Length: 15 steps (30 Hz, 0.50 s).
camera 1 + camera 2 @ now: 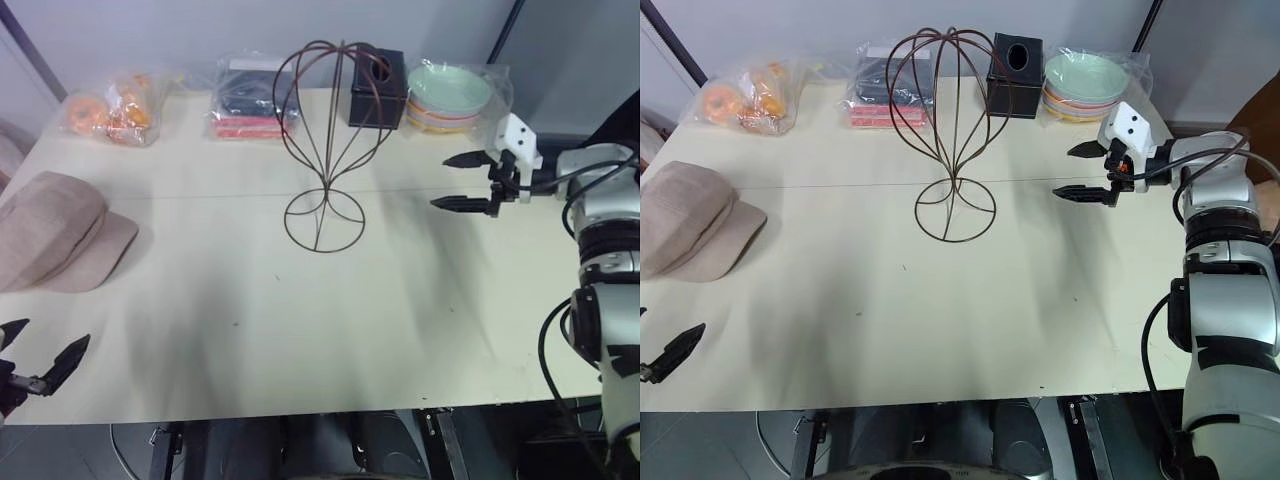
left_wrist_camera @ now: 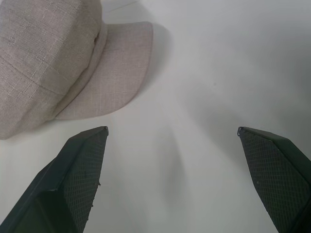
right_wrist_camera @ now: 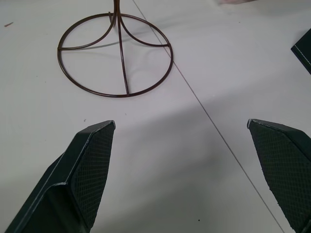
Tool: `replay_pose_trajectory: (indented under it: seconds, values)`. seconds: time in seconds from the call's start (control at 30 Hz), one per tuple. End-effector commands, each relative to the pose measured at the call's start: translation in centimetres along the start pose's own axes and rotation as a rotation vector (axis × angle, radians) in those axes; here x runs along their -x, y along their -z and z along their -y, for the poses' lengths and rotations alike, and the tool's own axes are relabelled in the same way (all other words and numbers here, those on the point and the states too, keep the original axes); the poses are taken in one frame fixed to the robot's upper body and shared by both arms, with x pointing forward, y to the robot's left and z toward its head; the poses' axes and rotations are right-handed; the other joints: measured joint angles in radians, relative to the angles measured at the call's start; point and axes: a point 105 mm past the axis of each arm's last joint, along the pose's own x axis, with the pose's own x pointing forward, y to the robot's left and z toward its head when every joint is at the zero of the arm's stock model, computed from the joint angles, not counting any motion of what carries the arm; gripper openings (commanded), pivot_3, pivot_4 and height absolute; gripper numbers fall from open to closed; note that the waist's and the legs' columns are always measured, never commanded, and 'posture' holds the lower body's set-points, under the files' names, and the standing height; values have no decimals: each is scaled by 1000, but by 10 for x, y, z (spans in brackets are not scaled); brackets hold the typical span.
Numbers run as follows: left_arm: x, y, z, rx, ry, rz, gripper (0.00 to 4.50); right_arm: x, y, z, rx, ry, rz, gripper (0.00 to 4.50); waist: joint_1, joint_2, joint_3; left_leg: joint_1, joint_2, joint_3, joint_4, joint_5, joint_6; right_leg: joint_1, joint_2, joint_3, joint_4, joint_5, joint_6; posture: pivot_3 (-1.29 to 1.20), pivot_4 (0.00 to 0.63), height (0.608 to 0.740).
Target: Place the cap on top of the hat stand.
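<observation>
A pale table (image 1: 300, 340) is being spanned across the whole scene, with a thin seam running left to right through its middle. The hat stand (image 1: 333, 140), a dark-brown wire frame, is being kept upright at the centre of the table, its round ring base sitting on the seam and its balloon-shaped head left bare. The cap (image 1: 50, 232), of beige fabric, is being rested flat at the left edge of the table, well apart from the stand, with its short brim pointing right.

Along the far edge, a clear bag of orange items (image 1: 112, 108) is being kept at the left, a bag of flat packets (image 1: 250, 100) to its right, a black cube box (image 1: 378, 88) behind the stand's head, and a stack of pastel plates (image 1: 450, 95) in plastic at the far right.

The right gripper (image 1: 467, 181) is being held above the table to the right of the stand, its two fingers spread wide with nothing between them. The left gripper (image 1: 40, 352) is being held at the near left corner, just nearer than the cap, its fingers likewise parted wide and gripping nothing.
</observation>
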Motion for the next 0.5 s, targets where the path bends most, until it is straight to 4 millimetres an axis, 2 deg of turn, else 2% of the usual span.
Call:
replay_pose_trajectory:
  seconds: [0.03, 0.37, 0.5]
  values:
    - [0, -11, -1, -23, -12, 39, 4500, 5, -17, 7, 52, 18, 31, 4461, 0, 0, 0, 0, 0, 0, 0, 0, 0, 0, 0, 0, 0, 0, 0, 0, 150, 740]
    - [-6, -17, -6, -23, -24, 61, 4500, 7, -17, 7, 25, 17, 38, 4461, 0, 0, 0, 0, 0, 0, 0, 0, 0, 0, 0, 0, 0, 0, 0, 0, 150, 740]
    - [-14, -28, 1, -143, -32, 63, 4500, 8, -19, 7, 18, 16, 42, 4461, 1, 0, 0, 0, 0, 0, 0, 0, 0, 0, 0, 0, 0, 0, 0, 0, 150, 740]
